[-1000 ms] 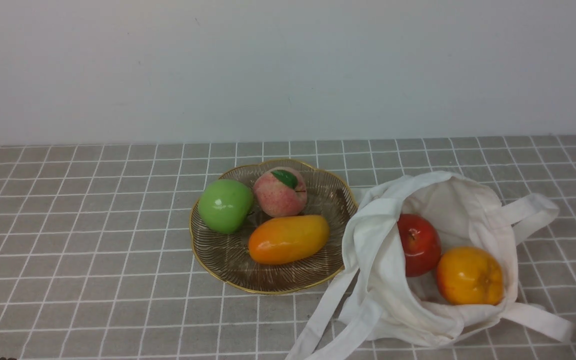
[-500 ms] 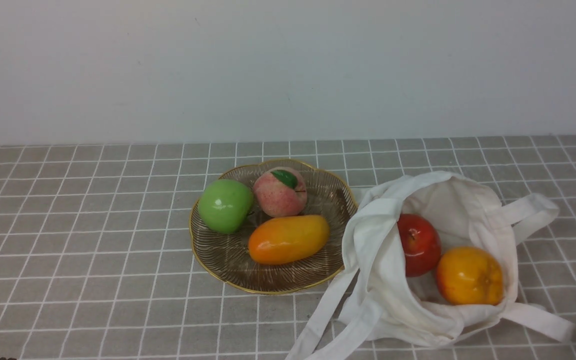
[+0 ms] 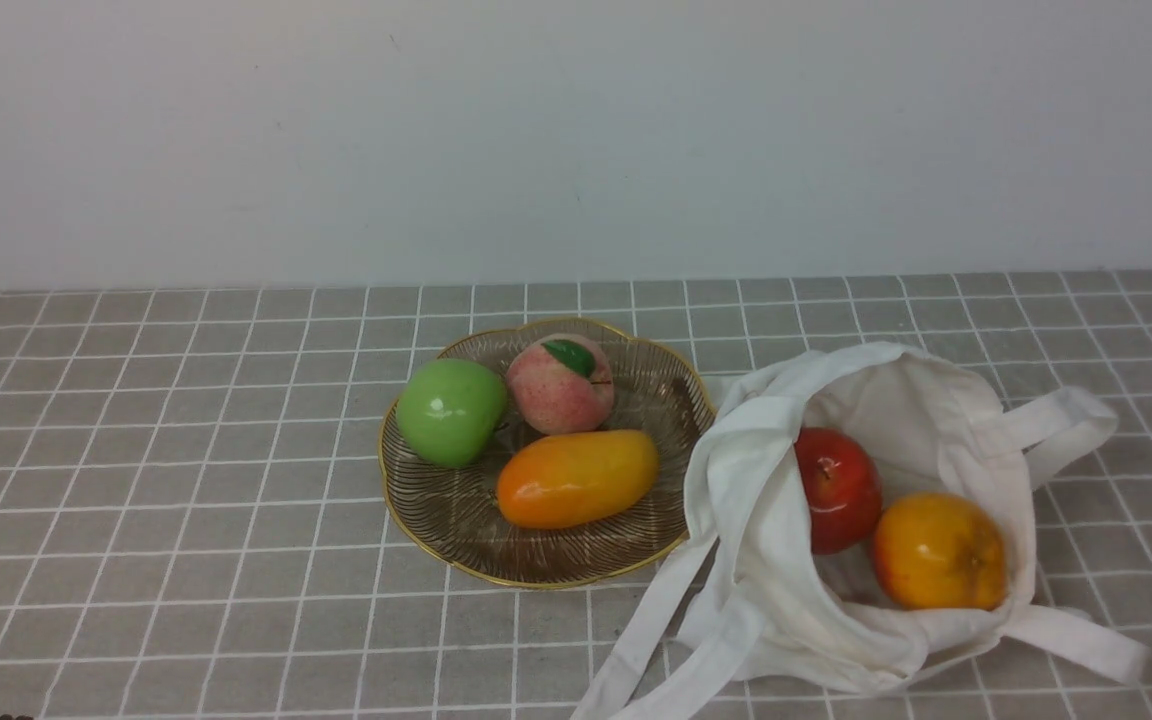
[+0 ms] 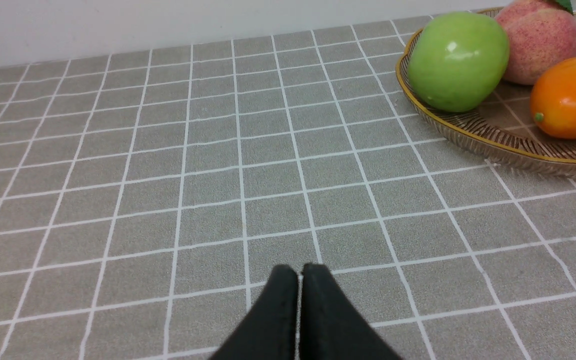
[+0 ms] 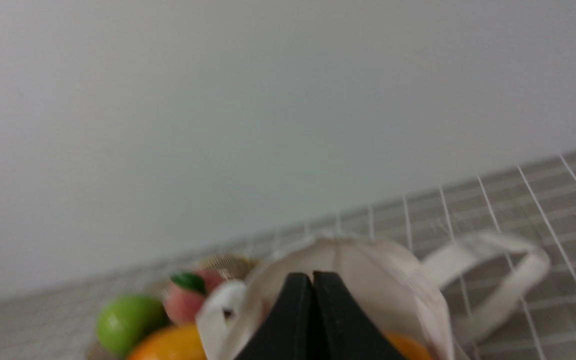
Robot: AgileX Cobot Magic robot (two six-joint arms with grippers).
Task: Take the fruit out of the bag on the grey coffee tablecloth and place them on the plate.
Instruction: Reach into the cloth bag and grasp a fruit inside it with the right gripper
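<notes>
The off-white cloth bag [image 3: 756,500] lies open at the right on the grey checked tablecloth [image 3: 186,500]. Inside it sit a red apple [image 3: 838,488] and a round orange-yellow fruit [image 3: 939,551]. The gold-rimmed glass plate [image 3: 456,525] is left of the bag. No gripper shows in the front view. In the left wrist view my left gripper [image 4: 299,272] is shut and empty over bare cloth, with the plate [image 4: 493,145] off to one side. In the right wrist view my right gripper [image 5: 312,280] is shut and empty, in front of the bag [image 5: 348,260]; a sliver of the orange-yellow fruit [image 5: 410,347] shows.
The plate holds a green apple [image 3: 450,410], a pink peach [image 3: 560,384] and an elongated mango [image 3: 576,478]. The bag's strap handles trail to the front [image 3: 641,640] and to the right [image 3: 1066,425]. A pale wall stands behind the table.
None in the front view; fruit, bag and plate stay where they were.
</notes>
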